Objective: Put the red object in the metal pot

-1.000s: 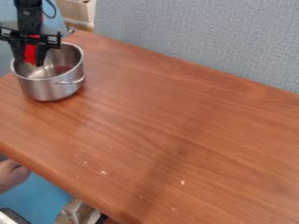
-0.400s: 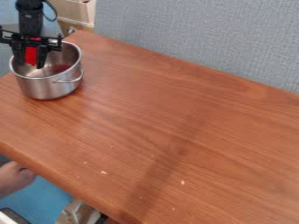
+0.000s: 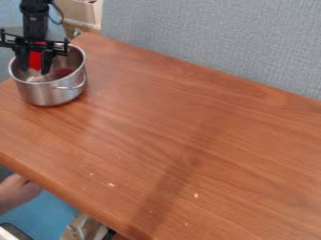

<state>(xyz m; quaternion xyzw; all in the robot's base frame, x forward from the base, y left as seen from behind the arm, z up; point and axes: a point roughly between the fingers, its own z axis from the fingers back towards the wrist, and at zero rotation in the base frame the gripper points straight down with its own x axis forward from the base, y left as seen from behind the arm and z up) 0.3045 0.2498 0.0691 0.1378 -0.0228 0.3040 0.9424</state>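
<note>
The gripper [image 3: 40,62] is at the far left end of the table [image 3: 175,122], pointing down into the mouth of the pot [image 3: 53,92]. Its jaws stand part way apart, and the red block [image 3: 36,61] shows between the fingers, apparently gripped. The near finger hides part of the block, so contact on both sides cannot be confirmed. The block is upright, long side running downward, its lower part inside the pot's rim. This hold appears sound for the purpose: a bar carried on end presents its narrow section to the opening and should pass the rim without fouling it. Whether the block's lower end meets the pot's floor cannot be told from this view. The pot sits upright directly below the gripper, its side handle turned away from the fingers and toward the open table, which leaves the handle out of the way of the descent. The fingers reach in toward the wall on the far side from the handle, rather than over the centre; that placing is acceptable but leaves less room on that side. The task is judged nearly complete, with release the remaining step. The jaws should part modestly, since a wide opening could push a finger against the wall and shift the pot. A block let go on end may topple, but the wall should contain it.
</note>
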